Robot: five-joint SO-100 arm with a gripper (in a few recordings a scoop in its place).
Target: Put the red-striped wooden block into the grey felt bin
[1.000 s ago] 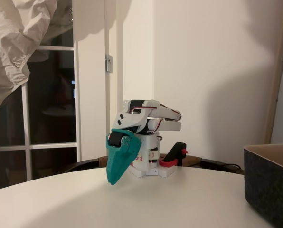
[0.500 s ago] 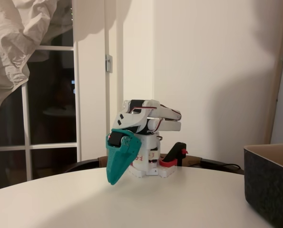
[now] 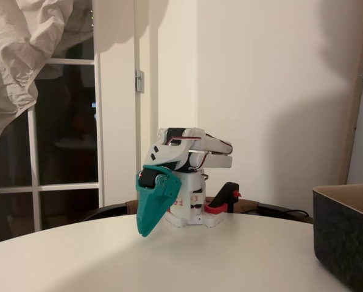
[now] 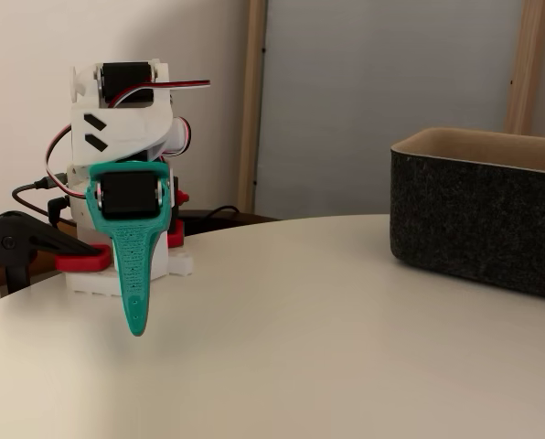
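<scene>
Status from my remote station: gripper (image 4: 137, 322) folded at its base, well left of the grey felt bin (image 4: 478, 219) on the worktop (image 4: 300, 338), fingers pressed together and empty; block unlocated, nothing yet done.

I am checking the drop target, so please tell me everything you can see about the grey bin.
The bin is a large box of dark charcoal felt with straight walls and a tan inner side. It stands upright on the white table, open at the top, at the right in both fixed views, well apart from the gripper. Only the table touches it. Both views cut it off at the right edge, and its inside floor is hidden.
</scene>
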